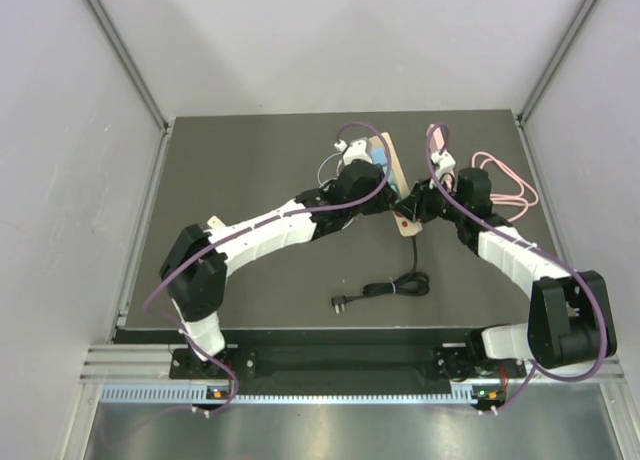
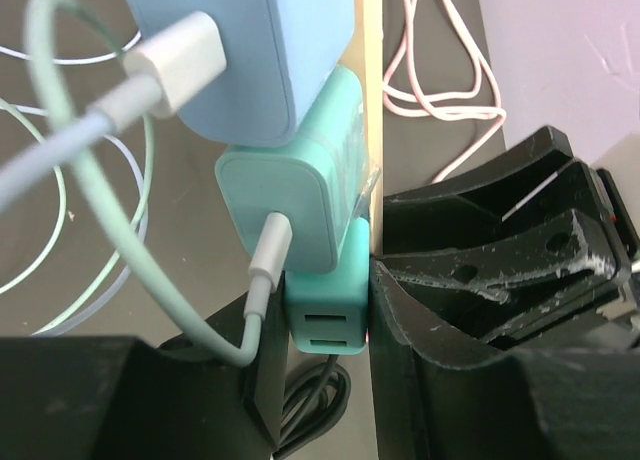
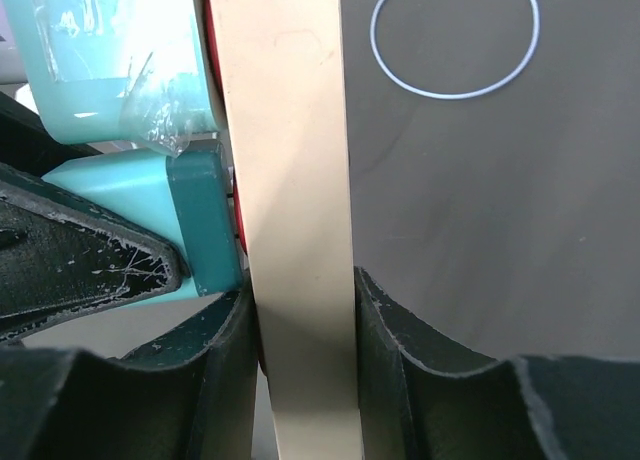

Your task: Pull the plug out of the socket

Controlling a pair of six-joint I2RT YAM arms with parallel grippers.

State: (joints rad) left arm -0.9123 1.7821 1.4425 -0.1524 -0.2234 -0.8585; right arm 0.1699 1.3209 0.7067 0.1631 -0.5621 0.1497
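Observation:
A cream power strip [image 1: 393, 170] is held up over the back middle of the dark table, with three chargers in a row on it. My left gripper [image 1: 385, 192] is shut on the nearest one, a dark teal plug with two USB ports [image 2: 322, 298]; the fingers [image 2: 262, 365] press on both its sides. A lighter teal charger [image 2: 300, 205] and a blue charger [image 2: 250, 50] sit beyond it with cables attached. My right gripper [image 3: 305, 325] is shut across the strip's body [image 3: 295, 180] just beside the teal plug [image 3: 205, 220], which sits close against the strip.
A coiled black cable [image 1: 395, 287] with a loose plug lies at the front middle. A pink cable [image 1: 505, 185] lies at the right edge. White and pale green cable loops [image 2: 60, 220] lie left of the strip. A white loop [image 3: 455, 40] lies beyond it.

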